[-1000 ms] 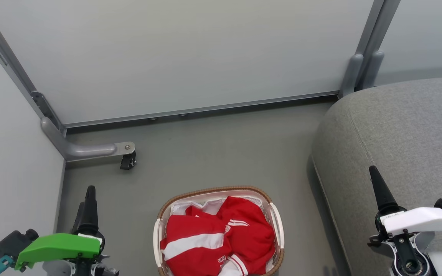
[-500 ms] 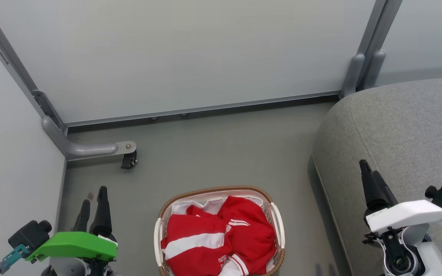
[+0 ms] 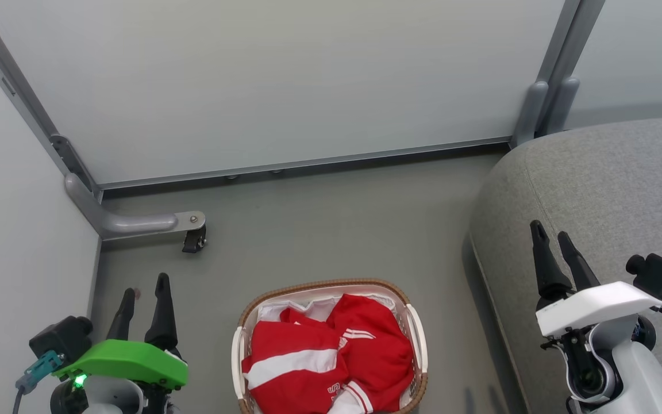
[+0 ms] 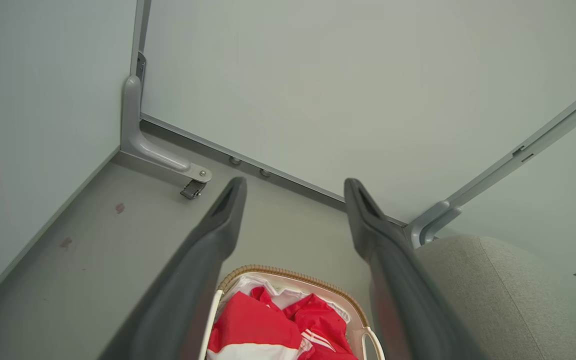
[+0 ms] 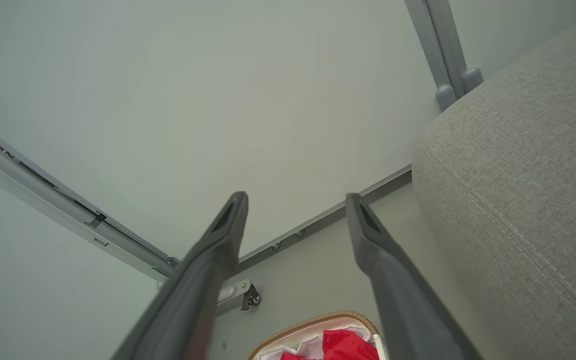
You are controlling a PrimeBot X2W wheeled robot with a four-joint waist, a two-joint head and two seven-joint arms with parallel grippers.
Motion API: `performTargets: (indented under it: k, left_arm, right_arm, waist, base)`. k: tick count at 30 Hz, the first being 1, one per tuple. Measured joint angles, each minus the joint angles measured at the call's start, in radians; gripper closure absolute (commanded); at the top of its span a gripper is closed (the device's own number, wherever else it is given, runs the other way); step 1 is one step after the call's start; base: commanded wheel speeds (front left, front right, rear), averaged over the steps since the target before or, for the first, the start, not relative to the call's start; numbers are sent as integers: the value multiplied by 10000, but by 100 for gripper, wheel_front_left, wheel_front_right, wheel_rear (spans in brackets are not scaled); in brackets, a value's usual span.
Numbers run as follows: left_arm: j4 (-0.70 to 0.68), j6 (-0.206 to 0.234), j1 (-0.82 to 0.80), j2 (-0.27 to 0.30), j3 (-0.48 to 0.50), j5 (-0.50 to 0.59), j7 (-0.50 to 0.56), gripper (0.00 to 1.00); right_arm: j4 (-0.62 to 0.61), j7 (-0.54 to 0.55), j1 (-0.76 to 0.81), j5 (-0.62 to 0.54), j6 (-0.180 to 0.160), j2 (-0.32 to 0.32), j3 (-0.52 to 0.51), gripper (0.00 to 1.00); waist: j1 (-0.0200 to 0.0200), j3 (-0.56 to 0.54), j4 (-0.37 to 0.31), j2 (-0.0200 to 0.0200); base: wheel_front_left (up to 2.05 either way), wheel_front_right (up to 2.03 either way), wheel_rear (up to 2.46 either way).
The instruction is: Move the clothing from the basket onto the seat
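Red clothing [image 3: 325, 359] with white stripes fills the oval white basket [image 3: 412, 328] with a brown woven rim, on the floor at the bottom centre of the head view. The left wrist view catches the clothing [image 4: 263, 327] and the basket [image 4: 293, 274] between its fingers. The grey seat [image 3: 612, 190] rises at the right, also seen as the seat [image 5: 523, 165] in the right wrist view. My left gripper [image 3: 146, 285] stands open left of the basket, above the floor. My right gripper [image 3: 549, 233] stands open over the seat's front left part.
Pale partition panels [image 3: 262, 80] wall in the back and left. A grey metal foot with a black caster [image 3: 194, 238] juts onto the floor behind my left gripper. Bare grey floor [image 3: 337, 224] lies between basket, panels and seat.
Both grippers have turned at the wrist, so two spread fingers show on each. The left moved right and the right moved left and up the view. The basket and clothing stayed put.
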Motion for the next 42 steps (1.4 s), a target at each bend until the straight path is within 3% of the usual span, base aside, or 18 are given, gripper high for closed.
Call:
performTargets:
  k: [24,42]
  left_arm:
    - [219,301,52,-290,-301,2378,-633,0]
    - [334,382,354,-378,-336,3733,-1016,0]
  right_arm:
    - [153,-623,269,-2945,2,349,-33,0]
    - [282,-1032,470,-4376,2,378,144,0]
  waist:
    - [0,-13,1,0]
    - [0,-140,-1,0]
  base:
    - [0,0,0]
    - [0,0,0]
